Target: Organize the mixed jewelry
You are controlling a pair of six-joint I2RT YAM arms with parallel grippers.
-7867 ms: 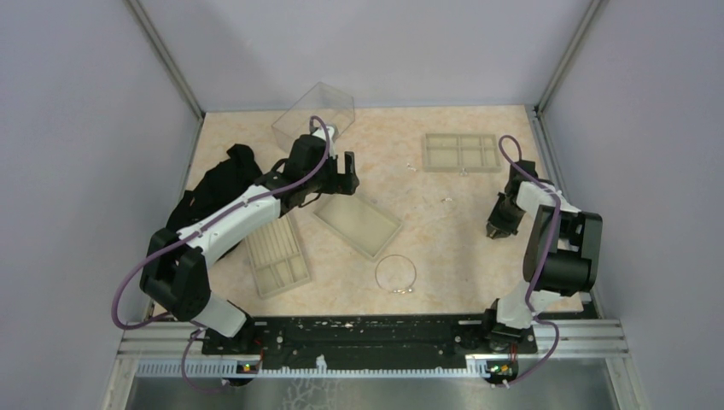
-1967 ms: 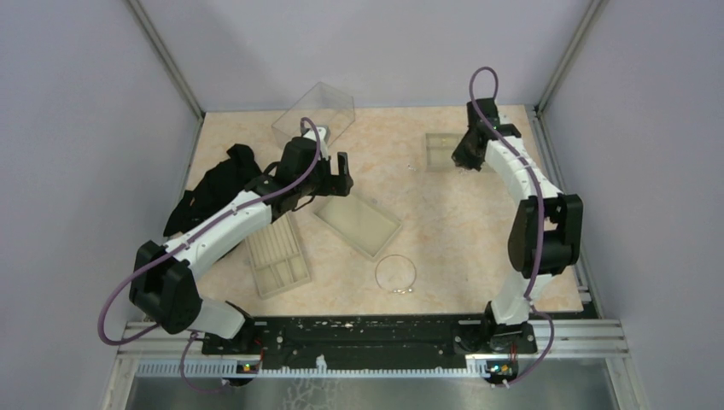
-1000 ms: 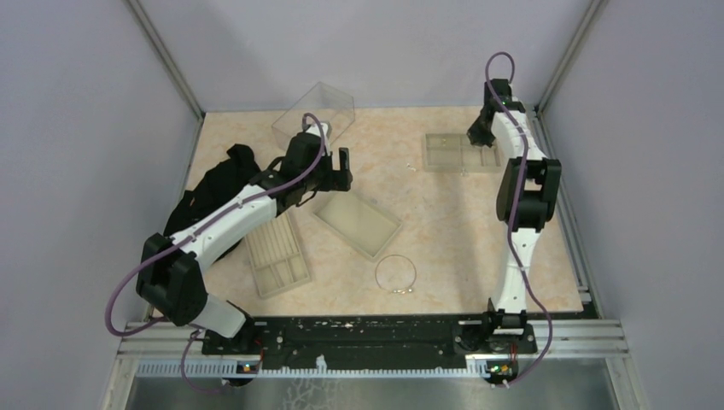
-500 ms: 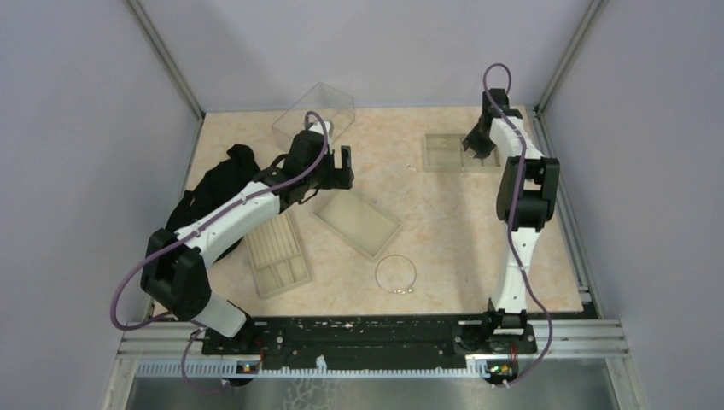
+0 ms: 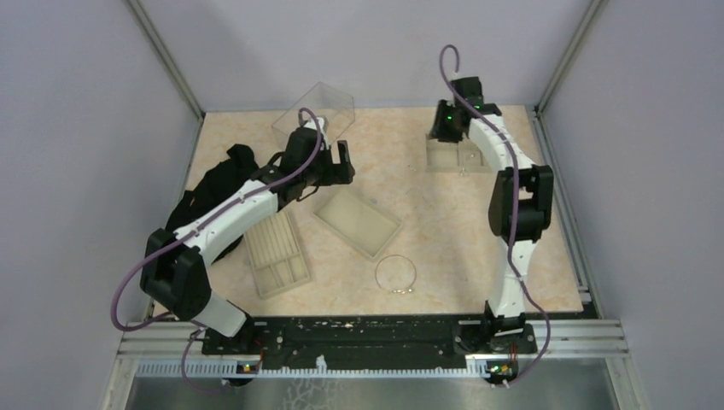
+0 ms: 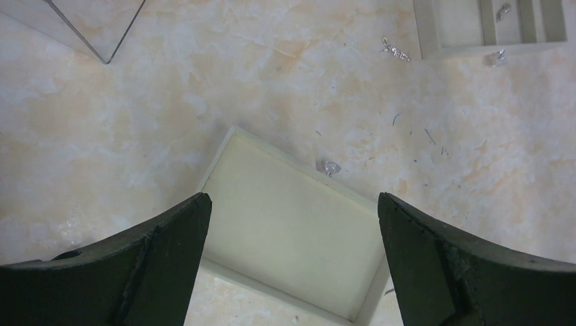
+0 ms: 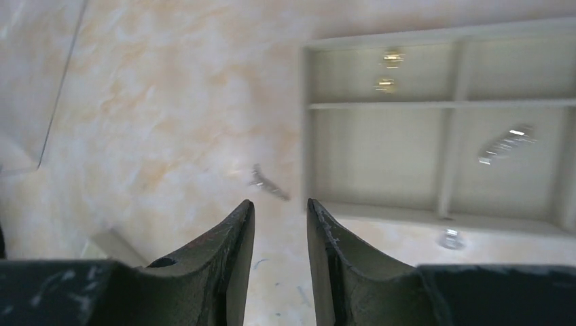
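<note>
The mixed jewelry [image 5: 398,289] is spread across the bench [image 5: 478,248]. Nearest the arm bases the wire hoop [image 5: 395,275] lies flat with its clasp toward the near edge, between the two arms and well apart from both hands. Further out, a tiny stud [image 6: 331,166] sits on the bench just beside the far rim of the flat tray [image 6: 272,146]. The left hand [image 6: 292,224] hangs above that tray, fingers spread wide and holding nothing. Farthest out, a slim silver piece [image 7: 266,181] rests on bare bench just beside the left wall of the compartment tray [image 7: 306,136], apart from it as far as the blur allows. The right hand [image 7: 280,204] is by far the nearer one. Its fingers are slightly parted with nothing between them, and the piece lies just ahead of the tips, a shade left. The piece's long axis runs on a slant in the wrist view, far-left to near-right, with the near end pointing toward the tray's near corner, so the fingers would probably need to close across that slant. Inside the tray are two gold pieces [image 7: 385,84] in one compartment and a longer silver piece [image 7: 506,142] in another. A second stud [image 7: 450,238] lies just outside its near wall.
</note>
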